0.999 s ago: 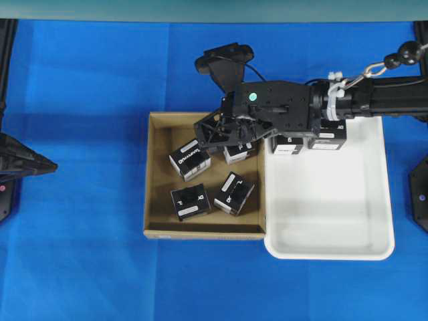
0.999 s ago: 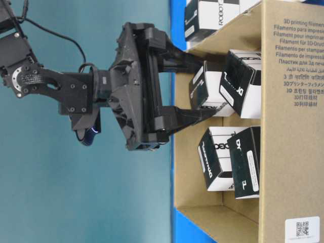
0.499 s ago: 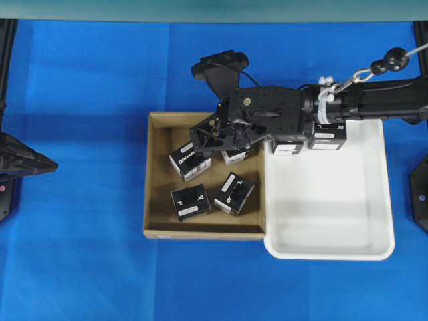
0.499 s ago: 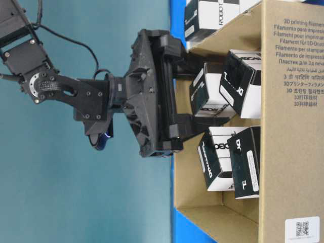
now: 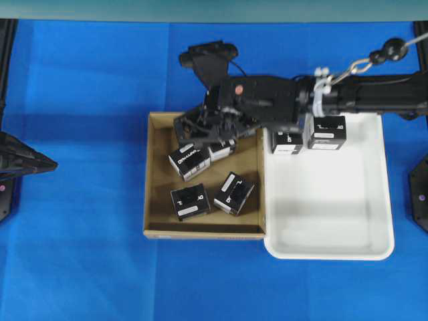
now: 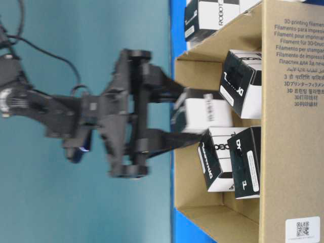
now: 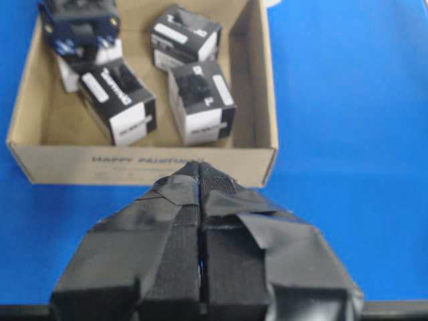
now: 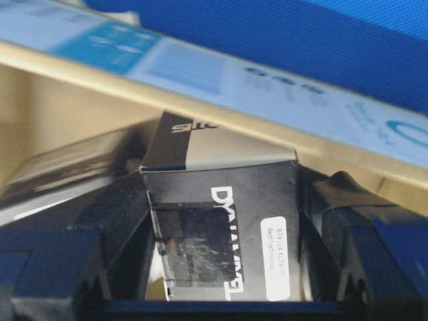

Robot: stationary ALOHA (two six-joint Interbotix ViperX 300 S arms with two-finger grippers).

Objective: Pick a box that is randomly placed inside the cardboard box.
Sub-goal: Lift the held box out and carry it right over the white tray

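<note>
Gripping stage: right arm reaches in over the far wall of the cardboard box (image 5: 155, 200), wrist angled so the jaws straddle one carton from above.
Surface: blue surface (image 5: 80, 267) carries the cardboard box and, touching its right wall, a white tray (image 5: 334, 251) holding two more black cartons; judged a drop-off spot.
Cardboard box: shallow and open-topped, so access is from overhead; three black cartons lie loose inside, plus the one being taken.
Right gripper (image 6: 174, 117): jaws stand one on each side of the box (image 8: 221, 241), pressed against its sides in the wrist view; judged clamped on it, since the carton sits tilted and off the floor in the table-level view.
The box: at the far side of the cardboard box, between the jaws, just beside a neighbouring carton (image 5: 189, 162).
Left gripper (image 7: 200, 200): jaws together, nothing held, parked well clear on the left side; judged idle.
Hidden: overhead, the right wrist covers most of the held box.
Blur: table-level view smears the right arm.
Unclear: whether the held box touches its neighbour cannot be told.
</note>
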